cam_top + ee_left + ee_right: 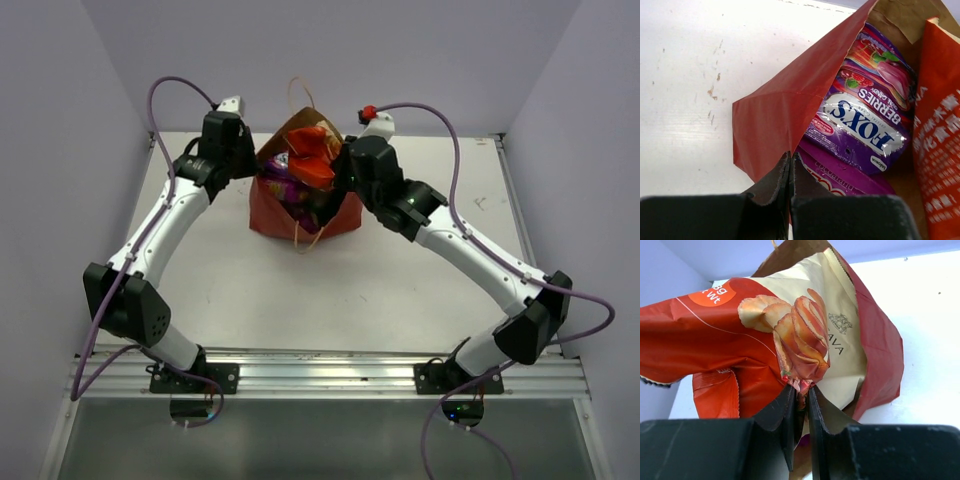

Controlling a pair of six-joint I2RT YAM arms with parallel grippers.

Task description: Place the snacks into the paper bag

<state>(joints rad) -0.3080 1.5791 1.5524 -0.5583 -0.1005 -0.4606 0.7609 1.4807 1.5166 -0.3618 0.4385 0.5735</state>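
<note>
at the far middle of the desk (400,290): paper bag (290,215), its rim clenched in the left pincer (790,167). right pincer (800,392) grasps the beige-orange chips (715,340) at the bag's mouth, beside a purple candy pack (865,117) already inside. step in hand, as judged: insertion. next: push the packet deeper, then release.

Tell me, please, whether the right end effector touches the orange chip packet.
Touching: right wrist view shows the right end effector pinching the orange chip packet.
</note>
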